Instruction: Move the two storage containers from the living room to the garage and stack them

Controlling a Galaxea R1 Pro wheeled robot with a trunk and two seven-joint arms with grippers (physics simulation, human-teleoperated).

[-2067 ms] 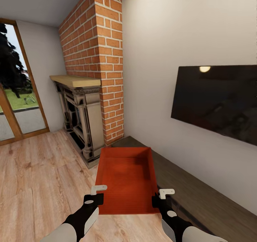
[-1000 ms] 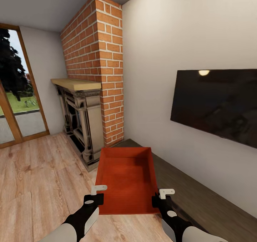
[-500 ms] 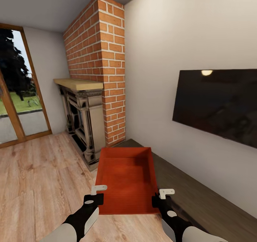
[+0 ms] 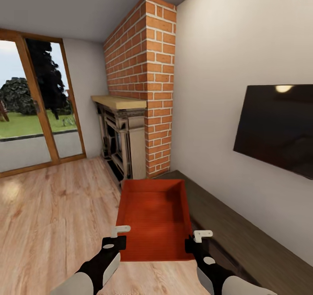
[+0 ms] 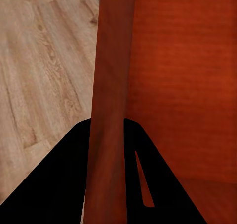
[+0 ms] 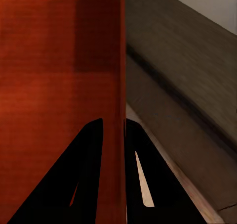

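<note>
One orange-red storage container (image 4: 154,217) hangs level in front of me over the living room's wood plank floor (image 4: 52,208). My left gripper (image 4: 116,240) is shut on its left wall near the close corner, and my right gripper (image 4: 193,243) is shut on its right wall. In the left wrist view the wall (image 5: 111,85) runs between the two dark fingers (image 5: 69,174). The right wrist view has the other wall (image 6: 116,61) pinched between its fingers (image 6: 89,164). The box is empty inside. The second container and the garage are out of view.
Ahead stands a brick chimney (image 4: 145,77) with a fireplace (image 4: 121,143) under a wooden mantel. A dark television (image 4: 278,125) hangs on the right wall above a low dark cabinet (image 4: 243,234). Wood-framed glass doors (image 4: 39,108) are at the left.
The camera has swung left: the chimney, fireplace and television sit further right in the picture and more of the glass doors shows. The container and both grippers keep their places in the view.
</note>
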